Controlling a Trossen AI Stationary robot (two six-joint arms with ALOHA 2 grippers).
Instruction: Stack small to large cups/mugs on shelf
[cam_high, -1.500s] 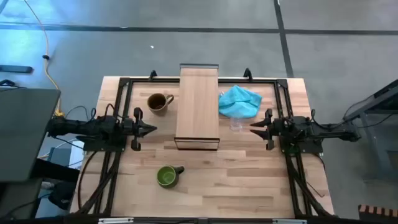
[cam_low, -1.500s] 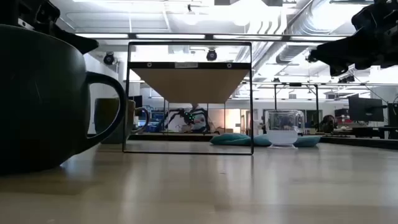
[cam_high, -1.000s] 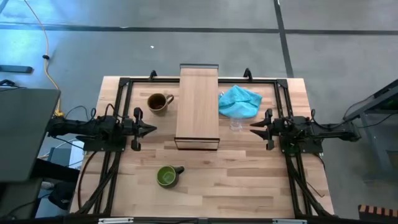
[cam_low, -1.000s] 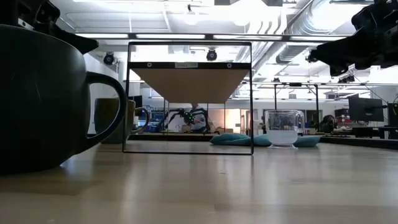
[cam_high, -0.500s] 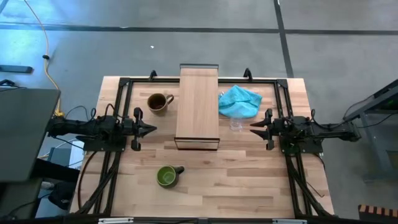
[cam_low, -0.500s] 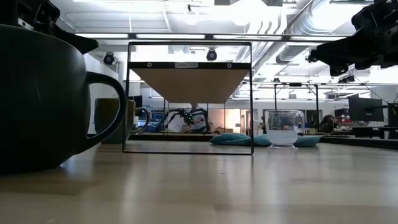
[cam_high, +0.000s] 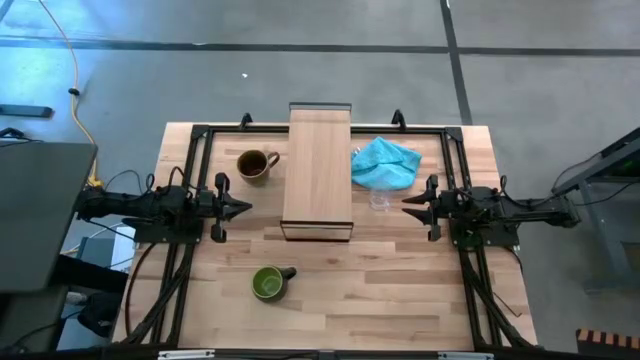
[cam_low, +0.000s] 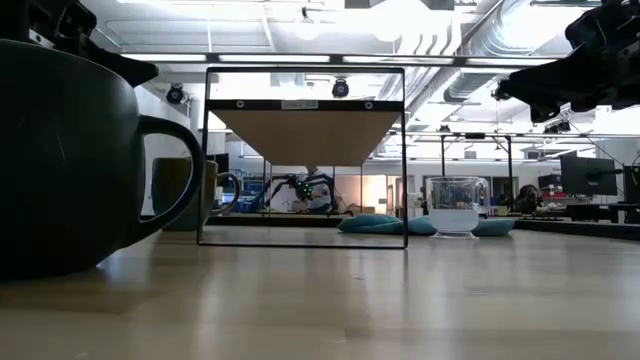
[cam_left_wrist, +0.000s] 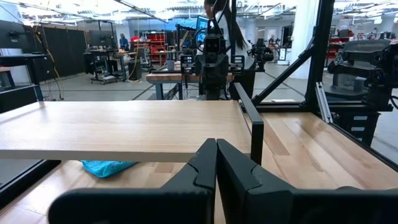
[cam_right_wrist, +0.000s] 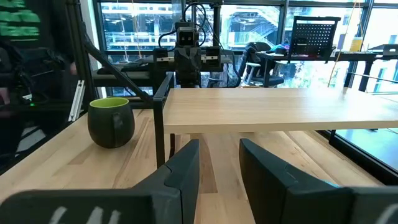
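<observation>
The shelf stands raised on its dark frame in the table's middle, running near to far. The brown mug stands on the table left of it, upright. The green mug stands toward the near edge and fills the left of the low view. The small clear glass cup stands right of the shelf, beside the turquoise cloth. My left gripper hovers shut at the table's left, pointing level at the shelf. My right gripper hovers open at the right, facing the shelf.
Dark frame rails run along the table's left, right and far sides. Bare tabletop lies between the shelf and the near edge. The room beyond holds benches and other robot arms.
</observation>
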